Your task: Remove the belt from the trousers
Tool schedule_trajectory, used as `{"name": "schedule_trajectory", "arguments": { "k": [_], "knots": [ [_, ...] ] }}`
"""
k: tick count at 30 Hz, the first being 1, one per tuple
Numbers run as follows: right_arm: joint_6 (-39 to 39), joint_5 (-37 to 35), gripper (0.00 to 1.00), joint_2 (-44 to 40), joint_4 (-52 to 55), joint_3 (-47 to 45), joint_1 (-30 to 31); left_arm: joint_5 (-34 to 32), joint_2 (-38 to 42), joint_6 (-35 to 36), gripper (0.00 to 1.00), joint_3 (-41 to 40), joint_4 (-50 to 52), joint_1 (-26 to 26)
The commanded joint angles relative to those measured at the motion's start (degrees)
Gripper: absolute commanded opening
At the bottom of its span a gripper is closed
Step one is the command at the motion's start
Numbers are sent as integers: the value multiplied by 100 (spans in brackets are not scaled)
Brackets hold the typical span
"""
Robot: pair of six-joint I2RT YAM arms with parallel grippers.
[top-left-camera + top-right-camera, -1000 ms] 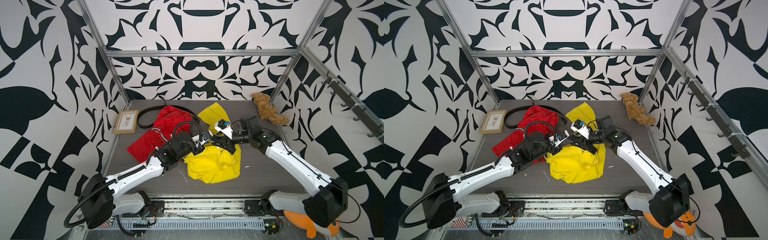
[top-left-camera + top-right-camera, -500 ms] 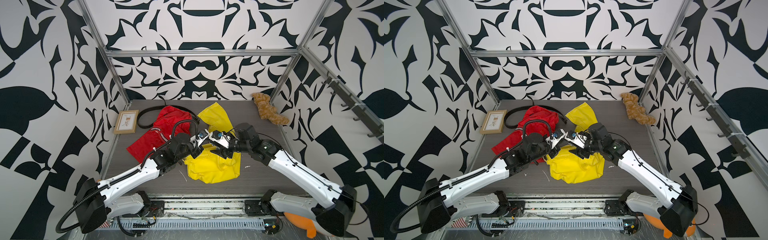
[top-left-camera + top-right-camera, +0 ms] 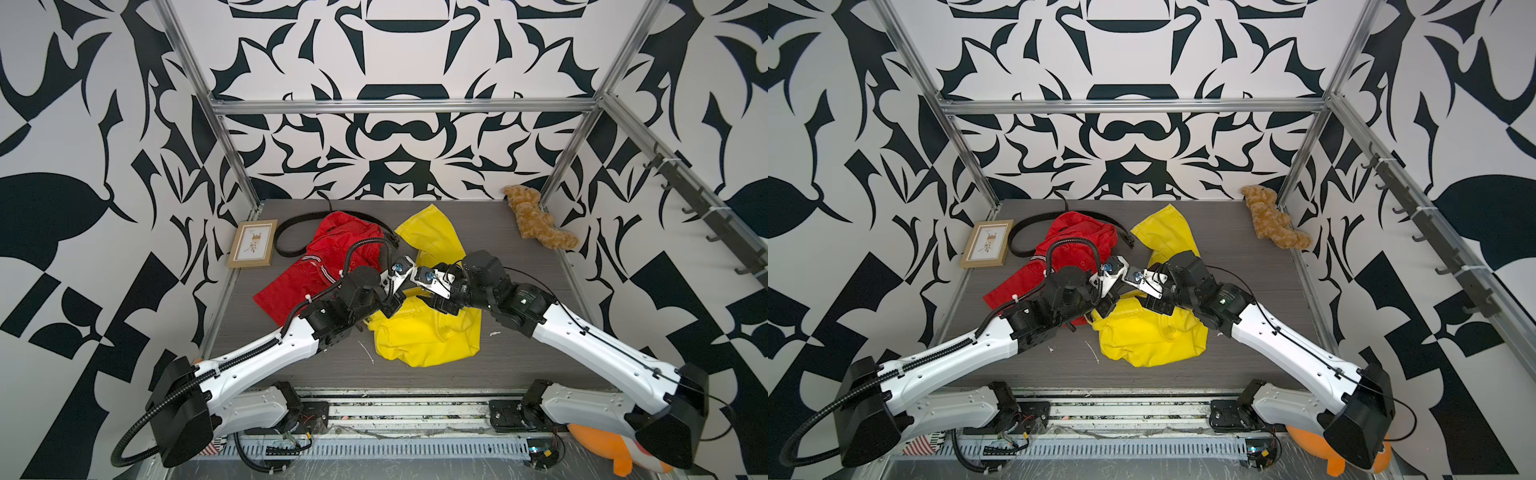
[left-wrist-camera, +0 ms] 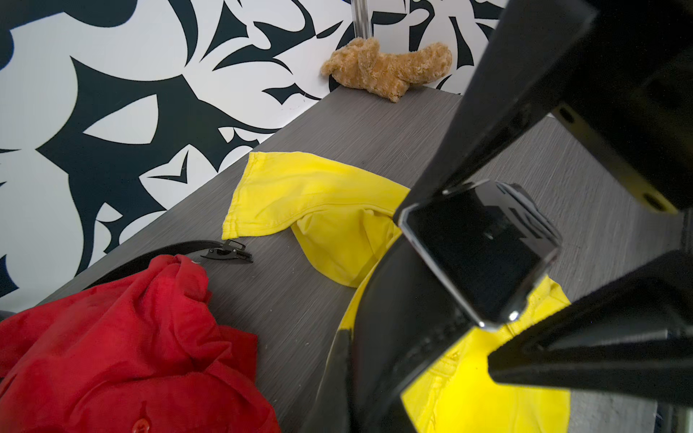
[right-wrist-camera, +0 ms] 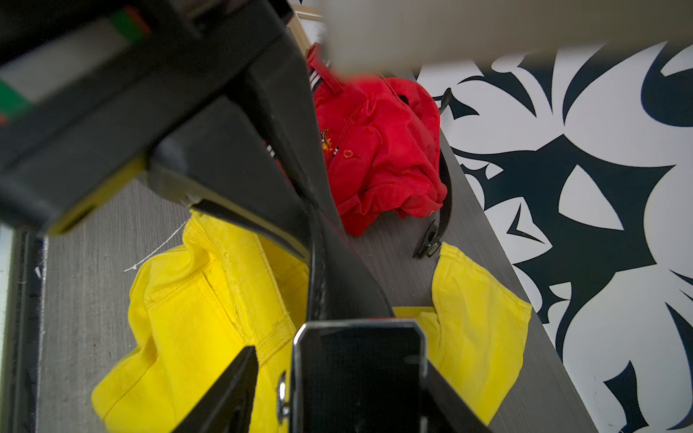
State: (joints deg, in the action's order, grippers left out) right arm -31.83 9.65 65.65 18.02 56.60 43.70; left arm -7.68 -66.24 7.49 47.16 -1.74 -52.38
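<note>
- One small pair of trousers and a shirt lie on the grey desk (image 3: 478, 224). The red shirt (image 3: 345, 239) with striped trim is toward the back left. The yellow trousers (image 3: 424, 336) are in the middle, nearer the front edge, with one yellow leg reaching toward the back wall.
- In the left wrist view, bare desk shows between the two garments at the back. Under the arms I cannot tell whether they touch.
- The belt (image 5: 326, 273) is a black strap with a chrome-edged buckle (image 5: 356, 371). It stands up off the bunched yellow waist, and I cannot tell whether it runs through any loops.
- The left end effector (image 3: 392, 302) is closed tight, pinching the strap a little way along from the buckle, above the yellow fabric.
- The right end effector (image 3: 442, 303) faces it from the opposite side with its fingers (image 5: 228, 393) parted and the buckle between them. A sliver of yellow shows between that finger and the buckle's edge, so it grips nothing that I can see.
- In both top views the two end effectors sit just beside each other over the yellow trousers.
- A second belt (image 3: 279, 239), also black, loops out to the left of the red shirt and passes behind them. Its clasp end (image 4: 225, 252) lies on bare desk between the red shirt and the yellow leg.
- A picture frame (image 3: 252, 249) sits by the left wall and a plush bear (image 3: 536, 220) in the back right corner, both well apart from the arms.
</note>
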Motion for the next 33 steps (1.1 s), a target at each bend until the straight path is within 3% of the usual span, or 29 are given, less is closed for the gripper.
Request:
{"name": "schedule_trajectory", "arguments": {
  "k": [1,6,12,17,21,29,33],
  "knots": [
    [40,111,58,83,-526,-17,58,202,137,-106,0,-133,-98,-53],
    [97,270,44,115,-646,-43,51,187,168,-150,0,-180,-100,-53],
    [313,314,18,142,-633,-65,-13,99,115,-296,0,-261,-66,-55],
    [817,1244,0,-64,-498,-192,-924,-614,-22,-569,0,-619,-46,-44],
    [1218,2032,0,-342,-421,-257,-1772,-1184,-47,-821,0,-664,90,114],
    [1354,2266,0,-694,26,-280,-2403,-1452,256,-1304,0,-728,431,925],
    [1372,2099,0,-830,160,-408,-2507,-1292,572,-2004,0,-811,810,1758]
  ]
}}
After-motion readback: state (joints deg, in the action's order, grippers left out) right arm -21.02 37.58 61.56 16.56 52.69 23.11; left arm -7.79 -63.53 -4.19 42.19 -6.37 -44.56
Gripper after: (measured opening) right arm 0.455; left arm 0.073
